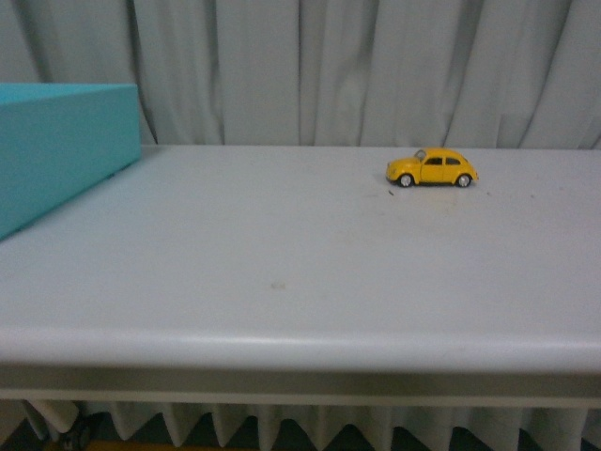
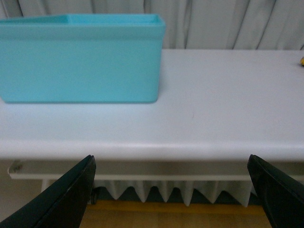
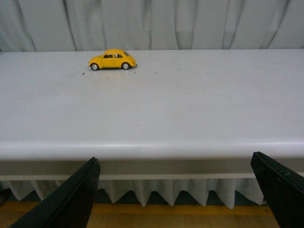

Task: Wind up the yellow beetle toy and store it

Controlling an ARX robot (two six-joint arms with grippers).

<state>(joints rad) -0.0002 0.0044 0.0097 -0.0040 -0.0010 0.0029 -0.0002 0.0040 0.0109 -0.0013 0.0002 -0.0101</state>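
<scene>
The yellow beetle toy (image 1: 432,168) stands on its wheels at the far right of the white table (image 1: 282,272), side-on, nose to the left. It also shows in the right wrist view (image 3: 112,60), far from the jaws. My right gripper (image 3: 175,190) is open and empty, held below and in front of the table's front edge. My left gripper (image 2: 171,190) is open and empty too, also before the front edge. A sliver of the toy (image 2: 302,61) shows at the edge of the left wrist view. Neither arm shows in the front view.
A turquoise open box (image 1: 56,150) stands at the far left of the table and fills the upper left part of the left wrist view (image 2: 80,59). A grey curtain (image 1: 357,66) hangs behind the table. A pleated white skirt (image 3: 156,192) hangs under the front edge.
</scene>
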